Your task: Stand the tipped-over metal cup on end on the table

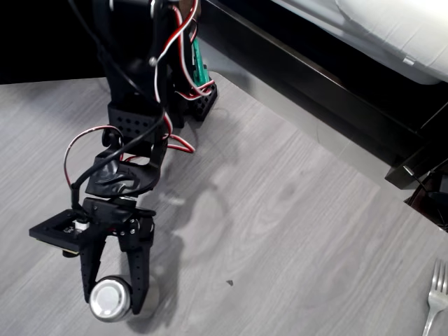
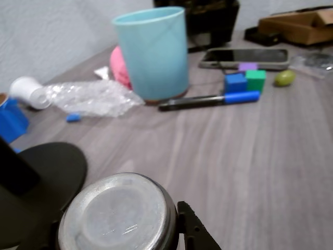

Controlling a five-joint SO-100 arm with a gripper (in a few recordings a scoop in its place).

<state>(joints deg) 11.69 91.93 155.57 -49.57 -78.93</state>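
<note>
Metal cup (image 1: 110, 299): low at the near-left of the table (image 1: 294, 210) in the overhead view, round face turned up at that camera, sitting right between the two black fingers.

Gripper (image 1: 114, 297): fingers straddle the cup, one on each side and pressed to its wall. It reads as clamped on the cup, though the contact itself is small in frame.

Key relation: cup lies straight ahead of the wrist, at the fingertips, so no reach is needed. From above its long axis looks close to vertical, since only the round end shows and almost none of the side.

Wrist view adds: the cup's flat closed base (image 2: 117, 213) faces the lens, ringed by its rim, with a dark finger tip (image 2: 195, 229) just beside it on the right. That suggests the closed end points up.

Wrist view, far side: a light blue cup (image 2: 153, 52) stands upright, with crumpled plastic wrap (image 2: 88, 96) to its left, a blue-capped marker (image 2: 210, 100) and a phone (image 2: 244, 56) to the right.

Overhead adds: a silver fork (image 1: 435, 297) at the far right edge, well apart from the cup.

Judgement: whether the cup already rests on the table or hangs just clear cannot be told; the coming move turns on setting it down square before letting go.
</note>
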